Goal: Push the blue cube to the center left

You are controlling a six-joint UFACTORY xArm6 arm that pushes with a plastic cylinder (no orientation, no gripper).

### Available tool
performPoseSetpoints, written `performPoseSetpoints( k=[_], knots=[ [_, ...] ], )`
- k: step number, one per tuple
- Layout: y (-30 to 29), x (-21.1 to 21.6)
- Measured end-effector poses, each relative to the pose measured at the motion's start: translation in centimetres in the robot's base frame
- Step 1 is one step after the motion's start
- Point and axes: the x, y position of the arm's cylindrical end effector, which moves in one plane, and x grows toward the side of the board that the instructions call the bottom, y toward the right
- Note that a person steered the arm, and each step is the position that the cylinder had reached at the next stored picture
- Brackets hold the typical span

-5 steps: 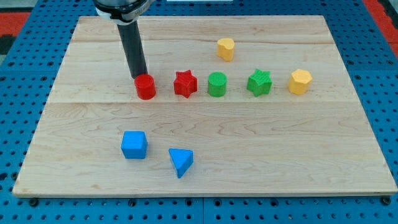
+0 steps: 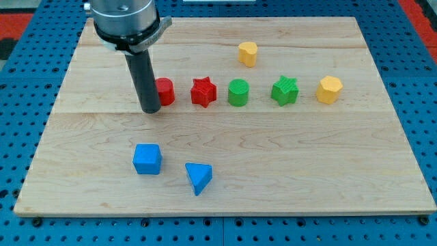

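Observation:
The blue cube (image 2: 147,158) sits on the wooden board (image 2: 273,157) toward the view's bottom left. My tip (image 2: 150,109) is above it in the view, well apart from it, just left of the red cylinder (image 2: 164,91) and partly covering it. A blue triangular block (image 2: 199,178) lies to the right of the cube.
A row runs rightward from the red cylinder: a red star (image 2: 203,91), a green cylinder (image 2: 238,92), a green star (image 2: 285,90), a yellow hexagonal block (image 2: 329,89). Another yellow block (image 2: 248,53) sits above the row.
My tip has moved down and slightly left in the view, from behind the red cylinder to its left side. The red cylinder has shifted slightly right and up in the view; the other blocks look unmoved.

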Motion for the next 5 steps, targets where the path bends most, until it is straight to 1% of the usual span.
performPoseSetpoints(
  k=[2,3,4,5],
  knots=[
    [18.7,2.7],
    [21.8,10.5],
    [18.1,15.2],
    [10.4,14.7]
  ],
)
